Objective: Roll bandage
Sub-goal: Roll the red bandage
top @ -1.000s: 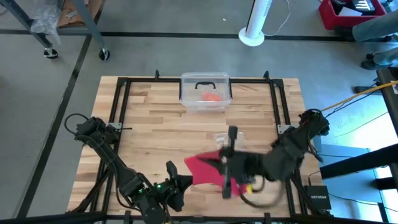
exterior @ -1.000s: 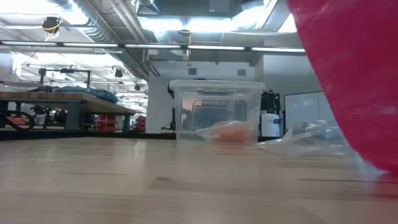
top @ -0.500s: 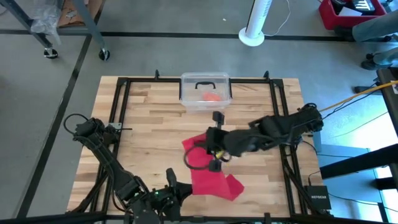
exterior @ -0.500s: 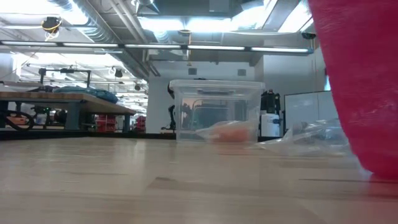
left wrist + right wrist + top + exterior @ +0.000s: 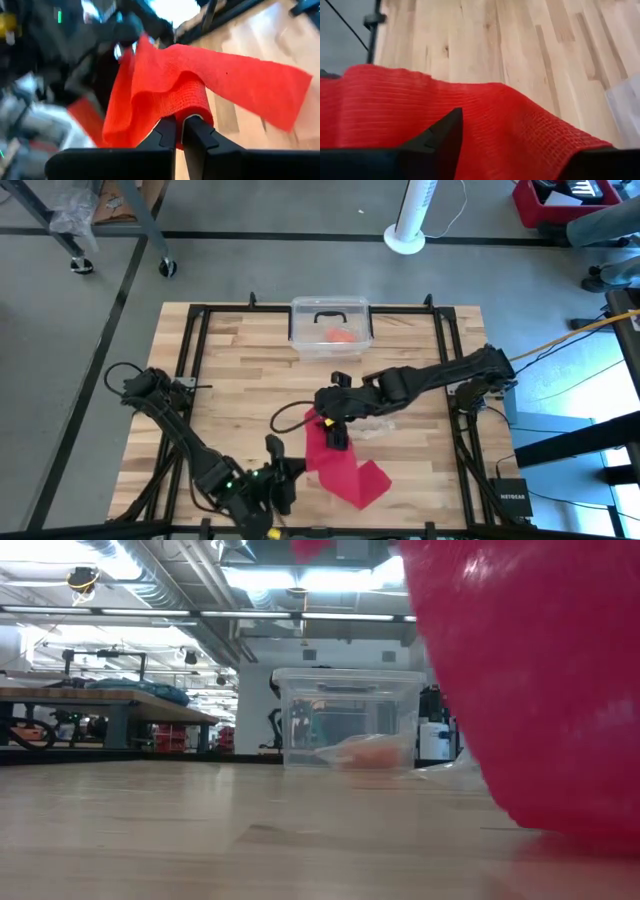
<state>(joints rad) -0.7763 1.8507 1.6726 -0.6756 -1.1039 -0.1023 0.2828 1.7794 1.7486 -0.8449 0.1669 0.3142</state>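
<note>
The table (image 5: 240,370) carries a clear lidded bin (image 5: 331,328) at its far edge, with an orange-red lump inside, and a crinkled clear bag (image 5: 375,423) near the centre-right.

The bandage (image 5: 335,465) lies in the near-centre zone, draped from the middle of the table toward the near edge. One second ago it was bunched as a short, wide shape just left of the right arm's wrist, near the front edge. It now hangs as a longer band with a folded tail at the near-right end. Its long axis runs from far-left to near-right across the table; the far end points toward the bin and the near end toward the front edge. In the low view it fills the right side of the picture close to the camera.

The right gripper (image 5: 335,425) has come down near the table centre and sits over the far end of the band. Its fingers have parted over the last second; the wrist view shows cloth lying across them, but whether they grip it cannot be told.

The left gripper (image 5: 179,131) is at the near edge, fingers closed on a fold of the bandage.

Judgement: the band is being drawn out straight, with rolling proper not yet begun.
</note>
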